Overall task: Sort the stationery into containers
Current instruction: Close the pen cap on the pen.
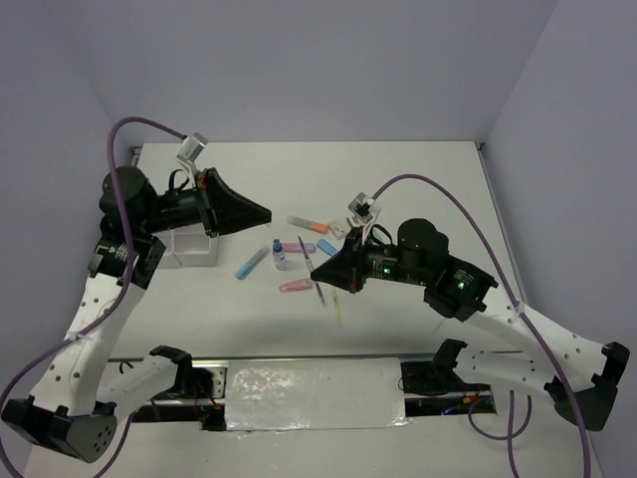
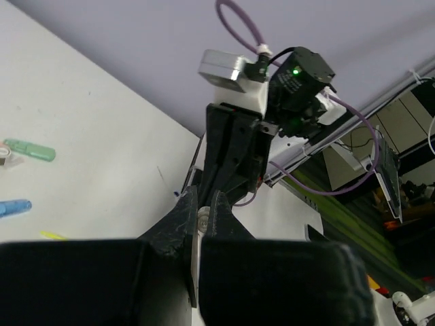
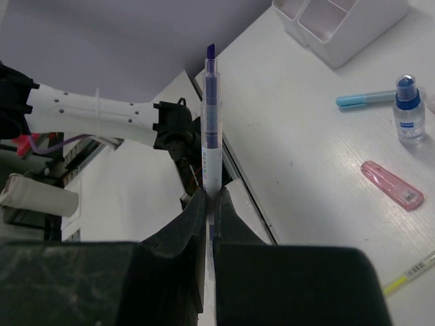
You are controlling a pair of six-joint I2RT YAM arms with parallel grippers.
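My right gripper (image 1: 317, 269) (image 3: 211, 197) is shut on a white pen with a purple tip (image 3: 211, 122) and holds it above the table; the pen shows in the top view (image 1: 304, 249). My left gripper (image 1: 267, 213) (image 2: 201, 204) is raised and points right, with its jaws closed on a small white round-ended item (image 2: 200, 219). The white organizer (image 1: 189, 249) (image 3: 340, 27) sits under the left arm, partly hidden. On the table lie a blue marker (image 1: 249, 264) (image 3: 367, 100), a blue-capped bottle (image 1: 279, 255) (image 3: 408, 109), a pink item (image 1: 296, 286) (image 3: 392, 185) and a yellow pen (image 1: 337, 305).
An orange-tipped marker (image 1: 304, 223), a pink marker (image 1: 294, 246) and a blue eraser (image 1: 326, 246) lie between the two grippers. A green marker (image 2: 30, 149) shows in the left wrist view. The table's near edge has a metal rail (image 1: 314, 393).
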